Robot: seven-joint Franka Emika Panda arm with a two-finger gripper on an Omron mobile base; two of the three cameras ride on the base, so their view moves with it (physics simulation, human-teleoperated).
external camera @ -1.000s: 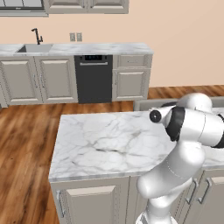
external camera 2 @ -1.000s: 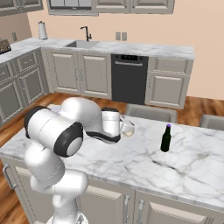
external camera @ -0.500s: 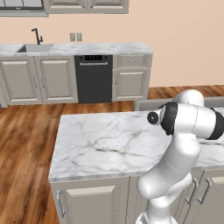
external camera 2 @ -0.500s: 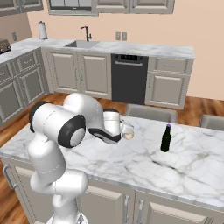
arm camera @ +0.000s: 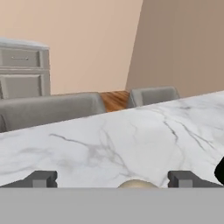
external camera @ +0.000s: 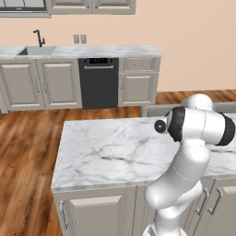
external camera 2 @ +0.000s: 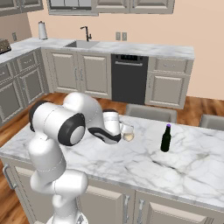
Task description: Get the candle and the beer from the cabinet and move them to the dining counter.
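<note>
The white arm rose from the base, bent at a dark elbow, and reached forward low over the marble table point(external camera 2: 183, 170), its hand held roughly level. The gripper point(arm camera: 112, 181) stood wide apart, its two dark fingertips point(arm camera: 41, 178) far from each other and closed on nothing. One candle point(arm camera: 138, 184) lay just between them, only its cream top peeking up at the lower edge of the hand view; in the right base view it sat point(external camera 2: 127, 136) at the front of the hand on the table. One beer point(external camera 2: 166, 138) stood upright on the same table, well to the right of the gripper, purple cap up. Two grey chairs point(arm camera: 154, 95) stood behind the table. No writing could be read.
</note>
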